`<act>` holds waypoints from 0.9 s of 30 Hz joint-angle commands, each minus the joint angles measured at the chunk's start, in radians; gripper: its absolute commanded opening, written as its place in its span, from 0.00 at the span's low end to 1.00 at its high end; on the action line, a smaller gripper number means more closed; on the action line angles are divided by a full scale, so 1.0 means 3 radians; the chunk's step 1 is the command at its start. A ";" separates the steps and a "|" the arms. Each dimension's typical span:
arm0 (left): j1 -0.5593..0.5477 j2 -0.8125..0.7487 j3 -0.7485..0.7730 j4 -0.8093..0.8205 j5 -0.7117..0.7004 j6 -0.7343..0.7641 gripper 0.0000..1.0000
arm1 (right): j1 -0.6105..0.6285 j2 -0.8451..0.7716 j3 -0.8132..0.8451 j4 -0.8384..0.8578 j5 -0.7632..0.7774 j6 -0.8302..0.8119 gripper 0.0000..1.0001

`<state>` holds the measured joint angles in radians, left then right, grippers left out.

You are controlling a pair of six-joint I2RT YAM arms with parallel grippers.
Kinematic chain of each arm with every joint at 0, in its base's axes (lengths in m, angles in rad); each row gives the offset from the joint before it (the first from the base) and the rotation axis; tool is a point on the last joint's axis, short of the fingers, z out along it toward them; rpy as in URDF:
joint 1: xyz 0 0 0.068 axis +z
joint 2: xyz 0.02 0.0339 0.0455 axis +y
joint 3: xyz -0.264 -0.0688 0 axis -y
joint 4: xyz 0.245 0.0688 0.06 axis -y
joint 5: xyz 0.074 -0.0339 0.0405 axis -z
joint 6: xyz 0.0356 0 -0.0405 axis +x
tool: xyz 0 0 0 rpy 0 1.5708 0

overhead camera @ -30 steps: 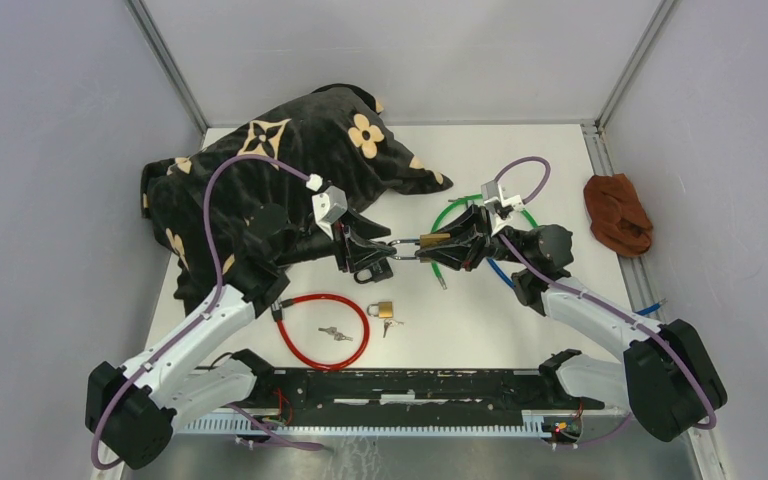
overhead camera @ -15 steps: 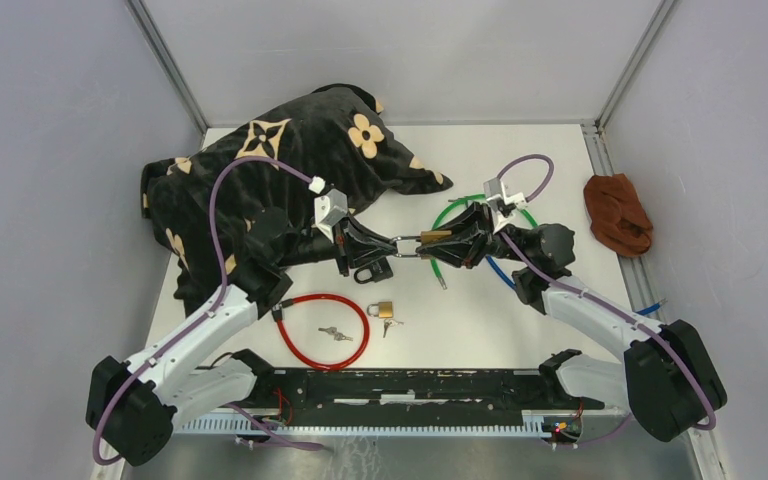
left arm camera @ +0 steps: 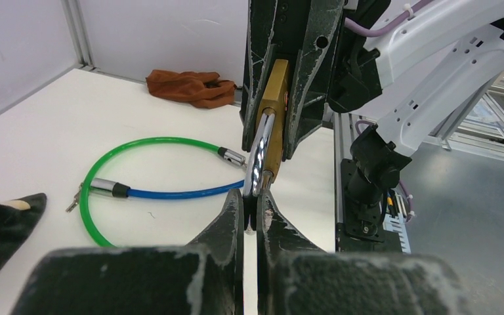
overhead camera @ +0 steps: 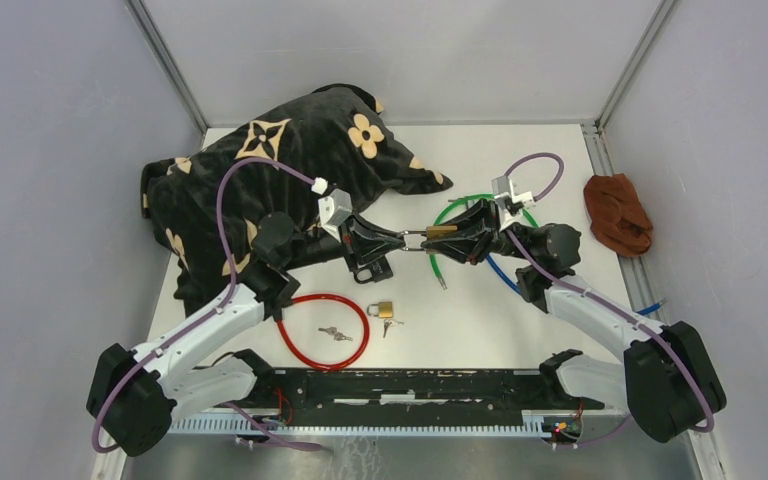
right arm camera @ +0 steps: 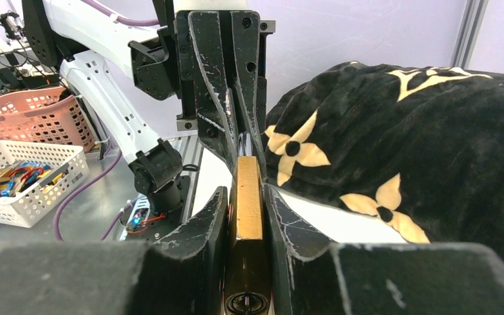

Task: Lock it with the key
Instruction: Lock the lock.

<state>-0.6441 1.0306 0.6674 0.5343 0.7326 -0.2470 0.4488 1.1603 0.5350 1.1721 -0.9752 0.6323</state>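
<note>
Beside the black flower-patterned blanket (overhead camera: 290,160), the left hand (overhead camera: 401,238) is pinched fully closed on the silver shackle (left arm camera: 260,154) of the brass rectangular padlock (overhead camera: 437,234), which is held in the air above the white desk (overhead camera: 520,320). The right hand (overhead camera: 452,236), partly closed, clamps the padlock's body between its fingers. A small silver key (overhead camera: 335,333) lies on the desk, nearer the arm bases.

Padlock (overhead camera: 439,234) sits between left hand (overhead camera: 406,240) and right hand (overhead camera: 430,237).
</note>
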 commanded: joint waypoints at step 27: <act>-0.0780 0.0477 0.0221 0.0563 0.0469 -0.0185 0.02 | 0.0264 0.0550 0.0371 0.0506 0.0288 -0.0141 0.00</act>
<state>-0.7094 1.1141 0.6685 0.6426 0.5133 -0.1955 0.4370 1.2568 0.5446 1.2758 -0.9001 0.6033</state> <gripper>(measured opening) 0.055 0.266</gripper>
